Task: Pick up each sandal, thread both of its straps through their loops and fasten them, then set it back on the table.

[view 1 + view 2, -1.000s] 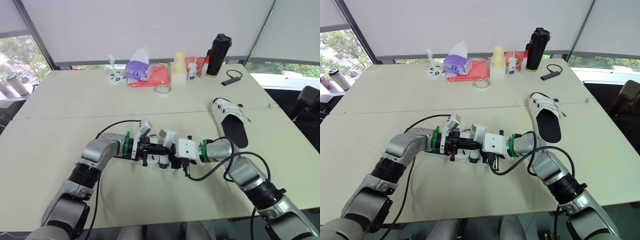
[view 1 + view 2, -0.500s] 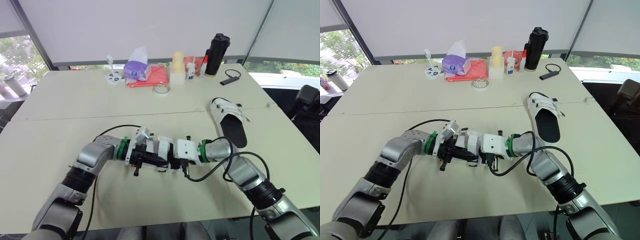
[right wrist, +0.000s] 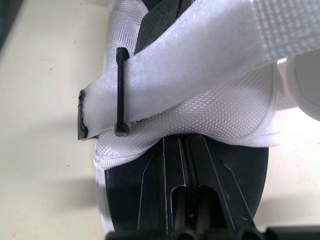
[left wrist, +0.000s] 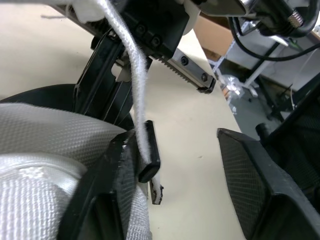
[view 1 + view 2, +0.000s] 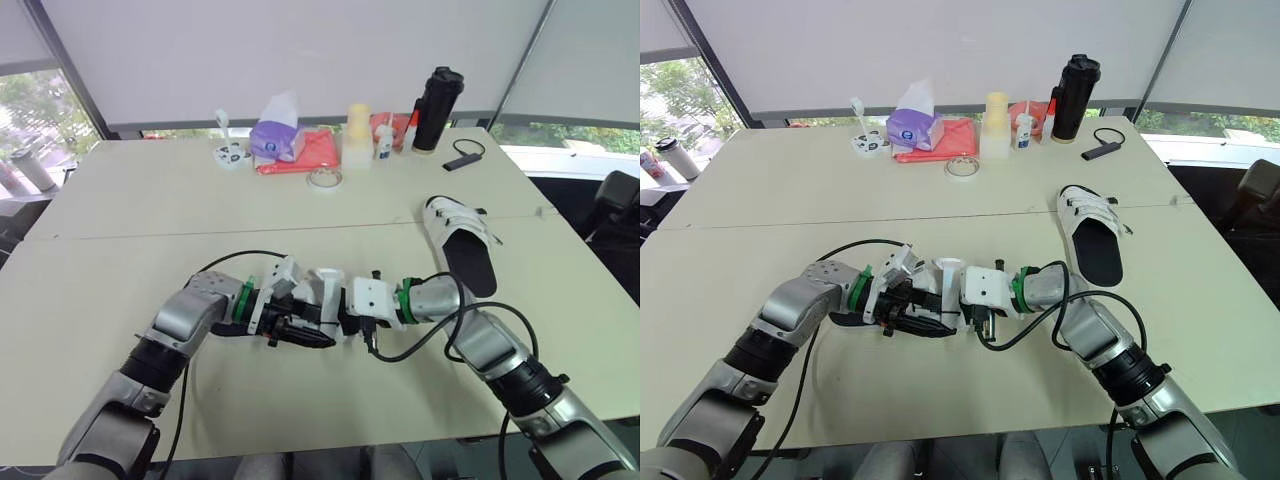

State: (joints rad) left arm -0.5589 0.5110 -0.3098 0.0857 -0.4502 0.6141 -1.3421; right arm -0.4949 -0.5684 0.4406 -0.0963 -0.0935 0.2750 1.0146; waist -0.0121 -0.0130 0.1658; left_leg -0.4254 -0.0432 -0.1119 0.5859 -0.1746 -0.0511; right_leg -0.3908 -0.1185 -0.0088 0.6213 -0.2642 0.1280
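Now that the near sandal (image 3: 235, 120) is held on edge just above the counter at 6 o'clock, still much in its earlier tilt, fastening looks close. The left claw (image 4: 175, 150) stands apart beside it; the right claw (image 3: 182, 142) is pinched together by the strap (image 3: 200, 60), threaded through its loop (image 3: 121, 90).

Flask (image 5: 437, 108), tissues (image 5: 277, 137) and tape (image 5: 325, 178) sit far back.
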